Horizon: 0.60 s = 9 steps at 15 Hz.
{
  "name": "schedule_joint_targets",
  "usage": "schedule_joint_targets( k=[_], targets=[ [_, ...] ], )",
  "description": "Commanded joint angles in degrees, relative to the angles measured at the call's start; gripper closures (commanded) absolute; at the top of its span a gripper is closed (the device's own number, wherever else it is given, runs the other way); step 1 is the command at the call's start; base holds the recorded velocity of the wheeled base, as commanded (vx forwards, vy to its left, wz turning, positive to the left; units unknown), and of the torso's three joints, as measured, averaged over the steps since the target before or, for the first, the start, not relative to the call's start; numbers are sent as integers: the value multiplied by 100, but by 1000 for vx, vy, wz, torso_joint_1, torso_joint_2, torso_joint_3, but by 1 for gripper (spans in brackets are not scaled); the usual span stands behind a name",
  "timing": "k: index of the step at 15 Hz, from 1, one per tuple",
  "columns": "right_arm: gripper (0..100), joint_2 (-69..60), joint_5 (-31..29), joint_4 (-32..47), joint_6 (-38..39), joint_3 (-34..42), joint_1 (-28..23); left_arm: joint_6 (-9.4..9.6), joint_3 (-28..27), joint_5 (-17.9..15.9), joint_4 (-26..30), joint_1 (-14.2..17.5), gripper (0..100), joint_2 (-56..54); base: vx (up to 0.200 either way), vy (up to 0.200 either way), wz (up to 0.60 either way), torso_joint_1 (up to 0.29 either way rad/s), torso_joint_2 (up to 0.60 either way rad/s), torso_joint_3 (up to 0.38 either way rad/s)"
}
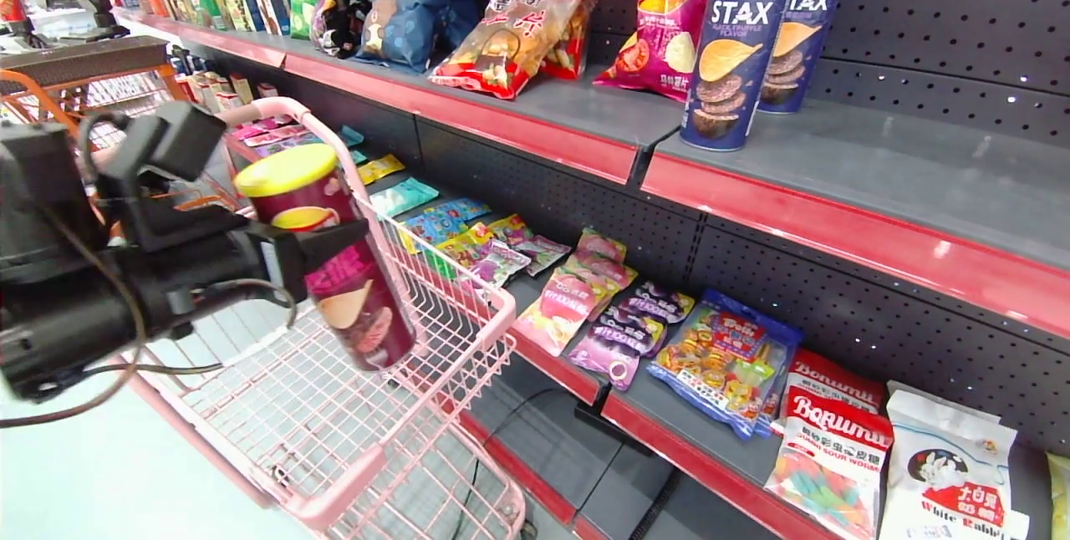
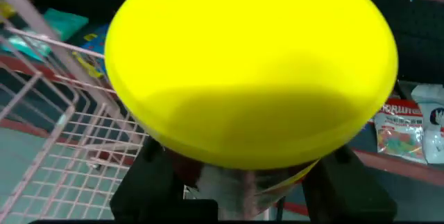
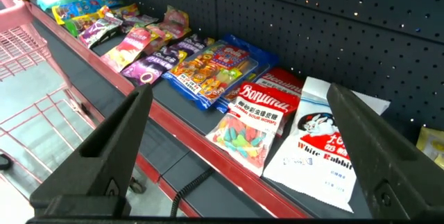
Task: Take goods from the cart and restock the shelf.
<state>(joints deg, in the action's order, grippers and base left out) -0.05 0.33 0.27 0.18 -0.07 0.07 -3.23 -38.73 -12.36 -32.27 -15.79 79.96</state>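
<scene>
My left gripper is shut on a maroon chip can with a yellow lid, held upright and slightly tilted above the pink cart. The left wrist view looks down on the can's yellow lid, with the black fingers on either side. My right gripper is open with nothing between its fingers, hanging over the lower shelf's candy bags. On the upper shelf stand two blue chip cans.
Snack bags fill the upper shelf's left part; bare room lies to the right of the blue cans. Candy packets line the lower shelf. An orange cart stands behind at far left.
</scene>
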Motion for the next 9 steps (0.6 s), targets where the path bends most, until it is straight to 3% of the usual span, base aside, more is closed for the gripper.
schedule_joint_targets(
  k=[1,3,5,7,9],
  targets=[
    [0,5,2,8,8,-1,1,33,138,471,1153,137,100,-2230,0,0,0,0,0,0],
    [0,5,2,0,17,-1,1,244,199,1324,2357,295,100,-3417,0,0,0,56,-198,-154],
    [0,5,2,0,8,-1,1,253,208,1966,3157,357,100,-4208,0,0,0,115,-398,-290],
    [0,5,2,0,8,7,1,314,243,2045,3816,357,100,-4884,0,0,0,146,-486,-325],
    [0,5,-7,0,8,-1,1,367,375,2018,4018,348,100,-5342,0,0,0,171,-513,-347]
  ],
)
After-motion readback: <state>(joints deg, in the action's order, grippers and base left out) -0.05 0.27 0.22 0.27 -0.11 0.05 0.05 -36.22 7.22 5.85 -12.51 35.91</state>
